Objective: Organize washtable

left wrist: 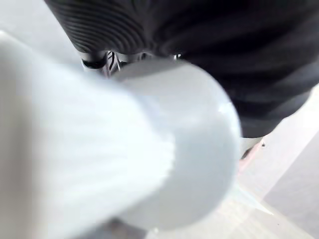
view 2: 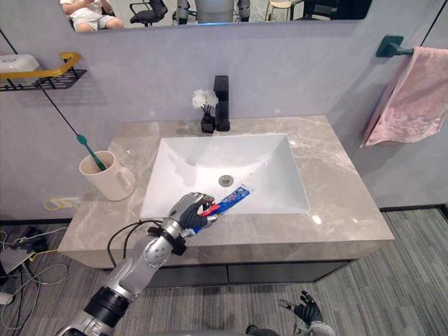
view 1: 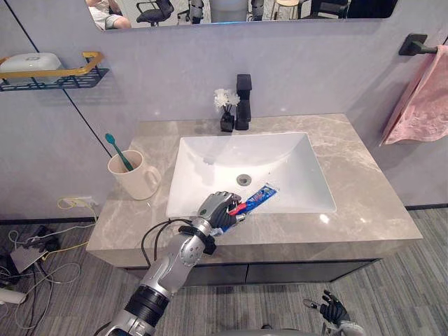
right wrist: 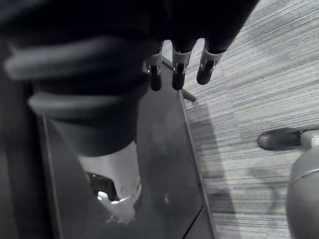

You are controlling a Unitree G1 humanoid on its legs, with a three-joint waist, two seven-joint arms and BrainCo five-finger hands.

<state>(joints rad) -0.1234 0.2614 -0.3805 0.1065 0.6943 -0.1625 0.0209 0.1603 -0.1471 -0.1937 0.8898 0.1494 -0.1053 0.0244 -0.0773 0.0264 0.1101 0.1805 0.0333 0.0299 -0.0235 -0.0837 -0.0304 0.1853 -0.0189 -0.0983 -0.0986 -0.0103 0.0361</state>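
Washtable [view 1: 364,203] carries a white sink [view 1: 280,164], with a mug [view 1: 133,178] on its left. The left hand [view 1: 218,210] clasps the toothpaste tube [view 1: 257,198] over the sink's near edge; its wrist view shows a white rounded end [left wrist: 199,149] close up. The right hand [right wrist: 177,74] hangs low, fingers relaxed

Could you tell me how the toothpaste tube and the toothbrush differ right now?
The toothpaste tube is blue and red; the toothbrush is teal. The toothpaste tube is held slanted in the left hand over the front edge of the sink; the toothbrush leans in the cream mug on the counter. Both are long and slim.
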